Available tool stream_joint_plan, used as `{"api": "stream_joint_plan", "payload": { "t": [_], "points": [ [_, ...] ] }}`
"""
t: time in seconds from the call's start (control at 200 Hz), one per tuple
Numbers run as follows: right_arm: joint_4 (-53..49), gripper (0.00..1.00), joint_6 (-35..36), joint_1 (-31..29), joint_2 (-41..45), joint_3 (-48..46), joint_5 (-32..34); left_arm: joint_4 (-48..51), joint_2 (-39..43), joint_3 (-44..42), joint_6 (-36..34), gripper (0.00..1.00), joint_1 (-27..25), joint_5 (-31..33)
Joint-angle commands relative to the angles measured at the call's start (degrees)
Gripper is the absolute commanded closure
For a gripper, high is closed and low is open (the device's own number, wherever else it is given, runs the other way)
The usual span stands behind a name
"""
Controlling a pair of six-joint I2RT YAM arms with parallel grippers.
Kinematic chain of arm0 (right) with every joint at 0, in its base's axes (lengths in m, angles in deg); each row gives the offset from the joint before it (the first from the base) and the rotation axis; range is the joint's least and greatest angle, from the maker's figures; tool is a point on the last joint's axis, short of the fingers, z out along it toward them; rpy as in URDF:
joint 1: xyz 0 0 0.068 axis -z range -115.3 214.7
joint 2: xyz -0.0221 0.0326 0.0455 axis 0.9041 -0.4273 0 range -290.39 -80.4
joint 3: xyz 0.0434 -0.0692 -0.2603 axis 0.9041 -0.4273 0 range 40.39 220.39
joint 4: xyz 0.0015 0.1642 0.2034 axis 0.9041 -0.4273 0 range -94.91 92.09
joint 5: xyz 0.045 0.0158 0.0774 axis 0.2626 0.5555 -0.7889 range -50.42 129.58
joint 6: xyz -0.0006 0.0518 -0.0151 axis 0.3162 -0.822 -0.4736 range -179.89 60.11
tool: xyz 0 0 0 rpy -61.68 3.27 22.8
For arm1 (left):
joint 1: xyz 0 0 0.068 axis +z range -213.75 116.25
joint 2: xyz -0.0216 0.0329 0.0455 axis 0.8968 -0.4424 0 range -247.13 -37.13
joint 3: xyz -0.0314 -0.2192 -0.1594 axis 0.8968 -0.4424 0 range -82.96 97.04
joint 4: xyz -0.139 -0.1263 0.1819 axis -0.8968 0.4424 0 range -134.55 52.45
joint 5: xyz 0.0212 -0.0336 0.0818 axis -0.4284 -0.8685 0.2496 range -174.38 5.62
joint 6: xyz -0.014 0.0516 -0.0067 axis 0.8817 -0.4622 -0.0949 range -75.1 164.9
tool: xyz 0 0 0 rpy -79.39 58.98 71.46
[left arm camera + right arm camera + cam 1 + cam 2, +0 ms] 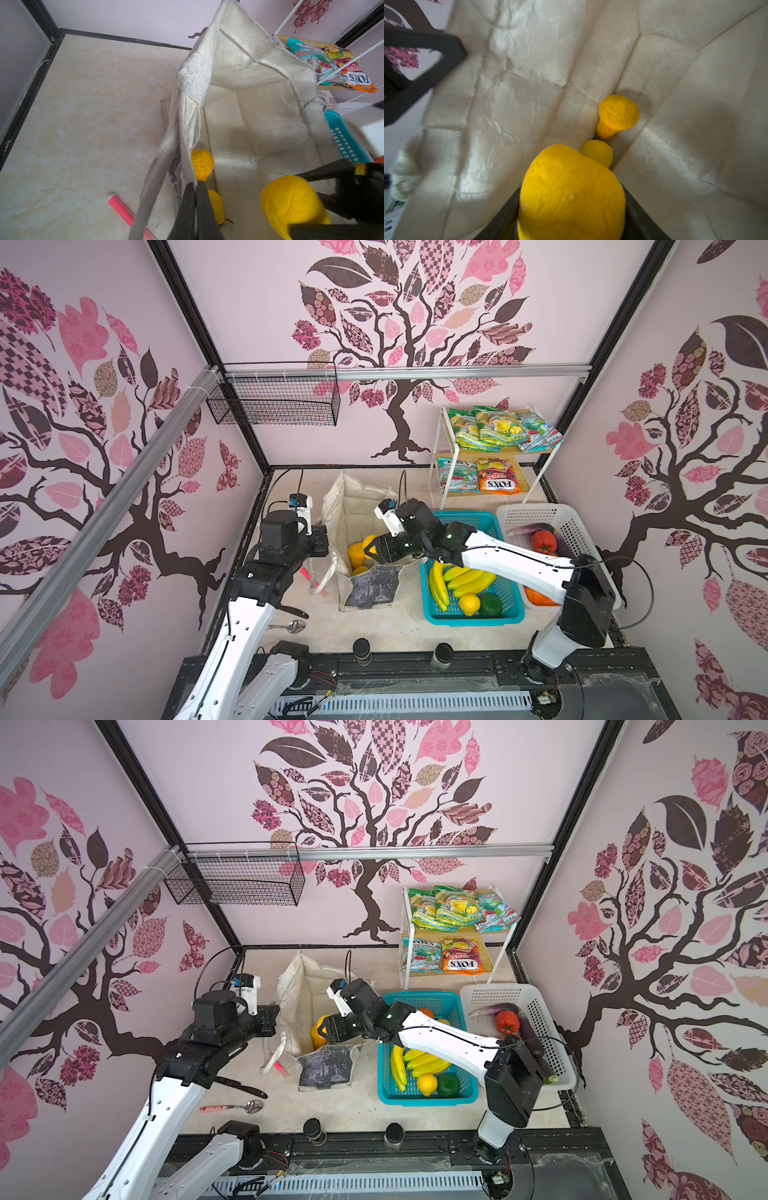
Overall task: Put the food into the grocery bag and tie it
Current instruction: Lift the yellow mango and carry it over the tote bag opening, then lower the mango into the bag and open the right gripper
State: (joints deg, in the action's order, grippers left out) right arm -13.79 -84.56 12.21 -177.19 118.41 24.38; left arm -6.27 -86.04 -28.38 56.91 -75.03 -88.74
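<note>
My left tool [195,188] is pressed together on the rim of the bag [239,54], holding its mouth up and open. My right tool [375,549] pinches a lemon [571,187] just inside that mouth, above two yellow fruits [617,115] lying in the bag's bottom corner. To do this well, I'd lower the lemon deeper before spreading the tool, so it drops short and settles. I'd hold the left pinch steady so the wall doesn't fold in, then lift straight out past the rim. Bananas [457,576] lie in the teal basket [469,616] beside the bag.
</note>
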Motion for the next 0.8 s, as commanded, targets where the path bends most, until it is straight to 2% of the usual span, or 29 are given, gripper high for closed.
{"api": "stream_joint_plan", "payload": {
  "t": [0.0, 0.25, 0.45, 0.795],
  "points": [
    [-3.9, 0.36, 3.6, -0.1, -4.7, 4.0, -5.4, -0.7, 0.3, -0.6, -0.7, 1.00, -0.4, -1.7],
    [-7.1, 0.37, 5.8, -0.7, -12.1, 7.7, -6.8, -0.6, -0.3, -0.5, -1.0, 1.00, -0.5, -3.0],
    [-12.1, 0.37, 7.2, -1.8, -18.5, 12.5, -3.2, -0.4, -0.4, -0.4, -1.1, 1.00, -0.6, -2.5],
    [-14.7, 0.35, 7.4, -1.9, -26.0, 16.1, 0.0, -0.5, 0.1, -0.5, -1.0, 1.00, -0.6, -2.2]
  ]
}}
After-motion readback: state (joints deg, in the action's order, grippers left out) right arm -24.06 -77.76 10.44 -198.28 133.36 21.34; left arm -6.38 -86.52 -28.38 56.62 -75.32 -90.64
